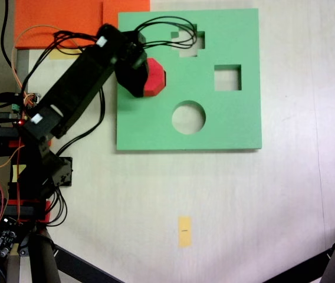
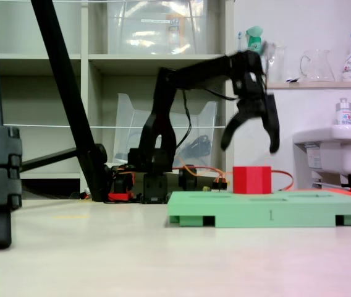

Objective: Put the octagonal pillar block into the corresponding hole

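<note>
In the top-down fixed view, the black arm runs from its base at the left edge up and to the right, cables looping over it. Its gripper sits over the left part of the green foam board. The octagonal pillar block shows just right of the gripper, red, sitting in its cutout in the board, partly hidden by the gripper body. Right of it the board has 3 visible cutouts: a round one below, a square one further right, and one near the top edge partly crossed by cables, whose outline I cannot tell.

In the low side fixed view, the arm reaches right from its base. The gripper hangs above the block, jaws part open, holding nothing, tips clear of the block's top. The block stands upright in the board, its lower part sunk into its cutout.
</note>
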`<state>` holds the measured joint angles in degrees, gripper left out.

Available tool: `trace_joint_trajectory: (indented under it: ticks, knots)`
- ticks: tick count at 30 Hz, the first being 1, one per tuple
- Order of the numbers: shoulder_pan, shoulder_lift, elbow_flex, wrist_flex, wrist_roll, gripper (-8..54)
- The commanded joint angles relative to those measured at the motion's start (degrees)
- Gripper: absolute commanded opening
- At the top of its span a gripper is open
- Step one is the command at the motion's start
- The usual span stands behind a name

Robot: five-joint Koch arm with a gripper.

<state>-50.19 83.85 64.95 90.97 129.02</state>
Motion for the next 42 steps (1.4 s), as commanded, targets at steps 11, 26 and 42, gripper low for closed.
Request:
trace_joint_trajectory:
  ticks: [11, 26, 42]
  knots:
    - [19.16, 21.27, -5.19, 3.52, -79.01, 50.3]
    - [53.61, 48.34, 62.49, -51.24, -132.89, 39.6]
    - [49.66, 49.04, 115.40, -92.55, -132.54, 40.0]
